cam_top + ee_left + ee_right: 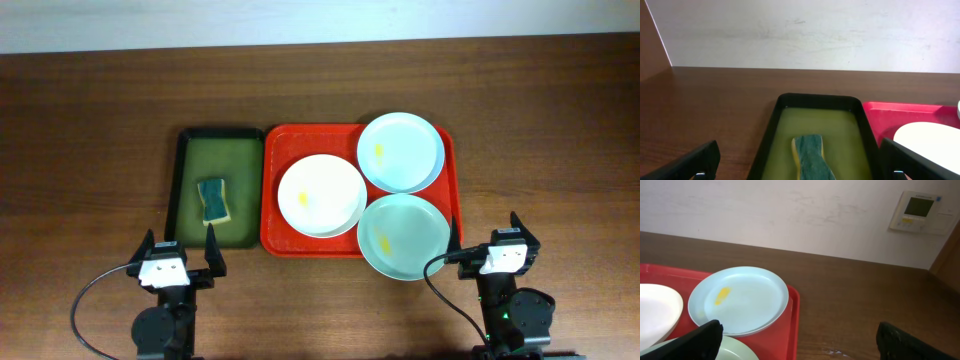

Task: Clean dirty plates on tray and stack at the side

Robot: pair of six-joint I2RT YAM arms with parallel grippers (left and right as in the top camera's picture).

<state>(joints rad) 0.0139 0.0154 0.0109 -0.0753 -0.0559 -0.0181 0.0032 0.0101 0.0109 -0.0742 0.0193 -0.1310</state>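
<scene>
As I judge it, the coming move turns on the yellow-and-dark-green rectangular scouring sponge (212,200). It lies straight ahead of the left gripper (180,242), toward the table's far edge. Its long axis runs near-to-far, roughly in line with that gripper's reach. The left arm is plainly the nearer one. The right gripper (490,238) sits by the near edge of the brown wood-grain table (90,130), just beside the red tray's near right corner. Both grippers have their fingers spread wide with nothing between them.

The sponge rests in a narrow dark green plastic tray (186,180) whose floor looks yellowish, perhaps wet. Just beside it on the right is the large red rectangular plastic tray (275,140), with rounded corners and a raised rim. It holds three round, shallow, glossy plates:
- a white plate (330,190) at its left
- a pale light-blue plate (410,150) at its far right corner
- a mint-green plate (410,235) at its near right corner, overhanging the near rim

Each plate carries a small yellow smear. The sponge looks soft and compressible, the plates hard and slick.
</scene>
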